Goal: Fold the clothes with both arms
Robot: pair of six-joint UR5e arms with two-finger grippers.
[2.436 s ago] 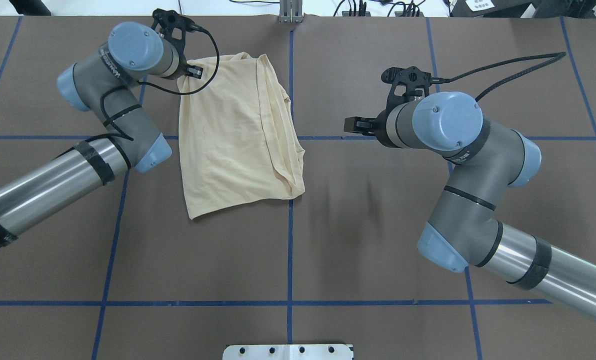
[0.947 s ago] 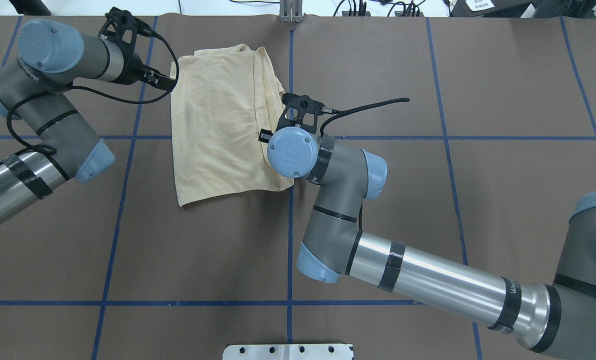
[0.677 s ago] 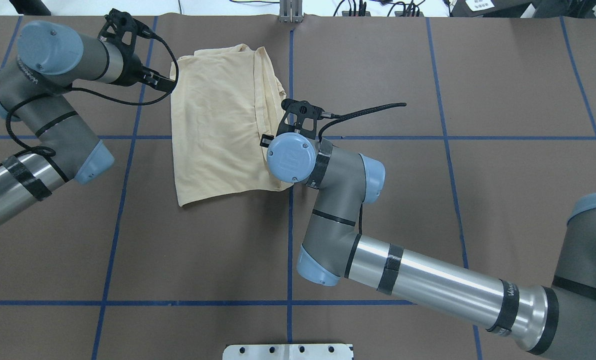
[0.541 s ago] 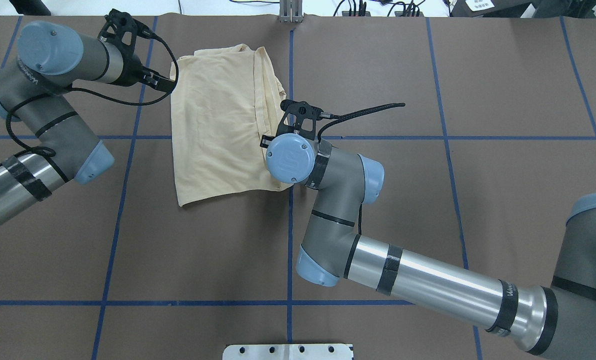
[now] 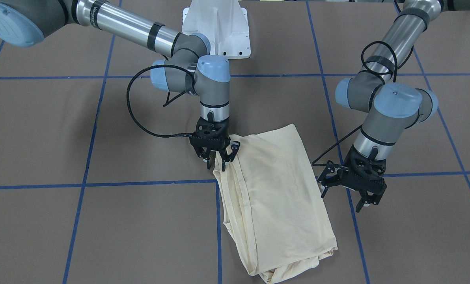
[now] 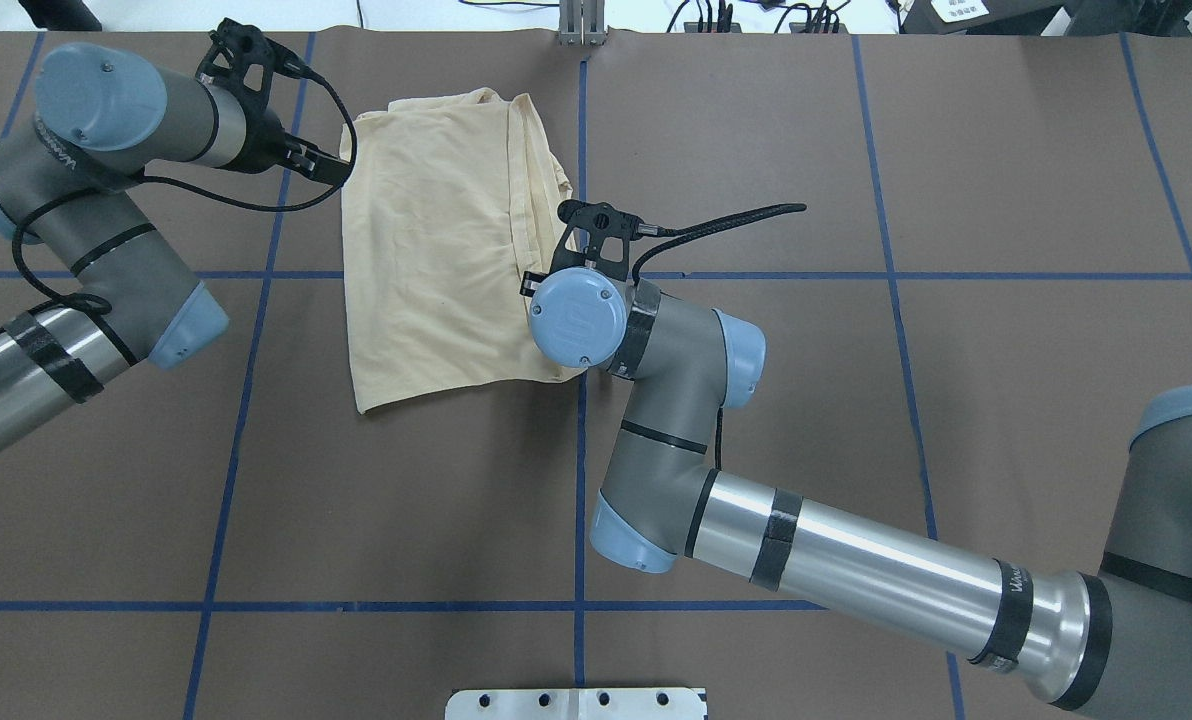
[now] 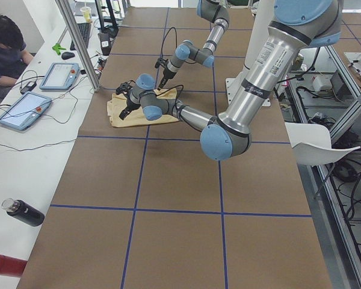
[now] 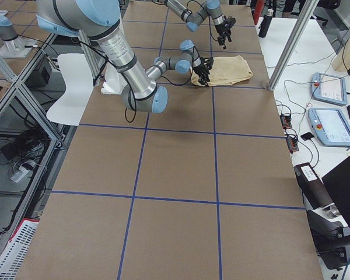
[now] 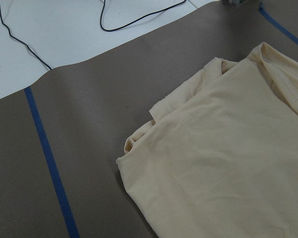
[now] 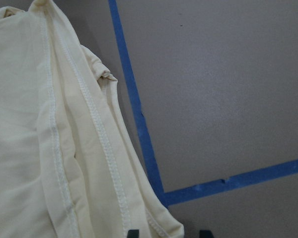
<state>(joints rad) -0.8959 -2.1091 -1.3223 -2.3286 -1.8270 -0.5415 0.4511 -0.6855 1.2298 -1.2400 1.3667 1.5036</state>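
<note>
The pale cream-yellow shirt (image 6: 436,240) lies folded into a long panel on the brown table, also in the front view (image 5: 274,197). Its print and neck label are hidden. My right gripper (image 5: 219,161) points down at the shirt's stitched edge, nearer the robot. In the right wrist view (image 10: 169,233) its jaws stand apart with that edge (image 10: 109,148) between them. My left gripper (image 5: 343,197) hangs open and empty just beside the opposite long edge, clear of the cloth. It also shows from overhead (image 6: 328,170). The left wrist view shows the shirt's far corner (image 9: 228,168).
Blue tape lines (image 6: 581,450) grid the table. The white pedestal base (image 5: 217,23) stands at the robot's side. Beyond the table's far edge are cables, tablets (image 7: 24,108), a metal post (image 7: 78,42) and a seated person (image 7: 3,42).
My right arm has swung across to the shirt's stitched edge and come much lower over it. My left gripper has drawn back off the shirt's far corner. The shirt has shifted a little.
</note>
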